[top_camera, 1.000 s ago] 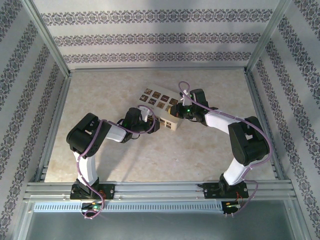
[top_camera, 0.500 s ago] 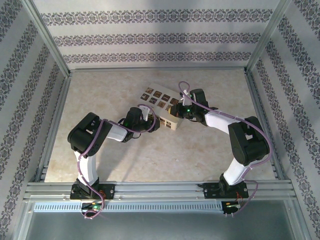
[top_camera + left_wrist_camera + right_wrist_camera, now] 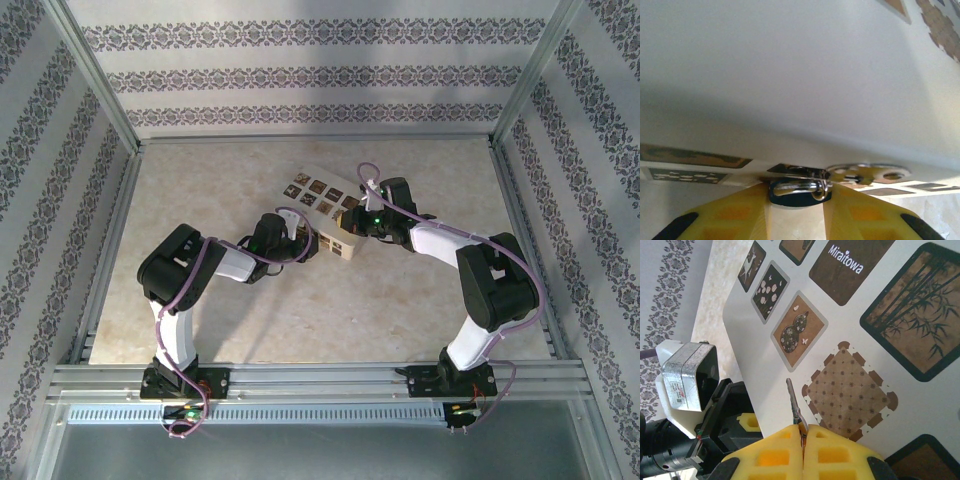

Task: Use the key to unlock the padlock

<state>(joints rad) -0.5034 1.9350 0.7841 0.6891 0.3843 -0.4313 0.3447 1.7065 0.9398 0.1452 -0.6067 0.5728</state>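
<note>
Beige marbled worktop (image 3: 200, 190) sits inside an alu frame (image 3: 320, 375); walls (image 3: 300, 75) have striped floral paper. Cream box (image 3: 322, 200) is mid-worktop, set at an angle. Padlock (image 3: 799, 188) is at the box edge, just beside the silvery hasp (image 3: 860, 174). Left gripper (image 3: 795, 200) jaws are closing on its blue body. Right gripper (image 3: 803, 432) jaws are clenched on the key (image 3: 792, 399), in front of the box's tiled face.

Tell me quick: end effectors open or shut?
Left end effector: partly open, closing on small blue-and-silver metal padlock.
Right end effector: closed on thin silvery metal key.
</note>
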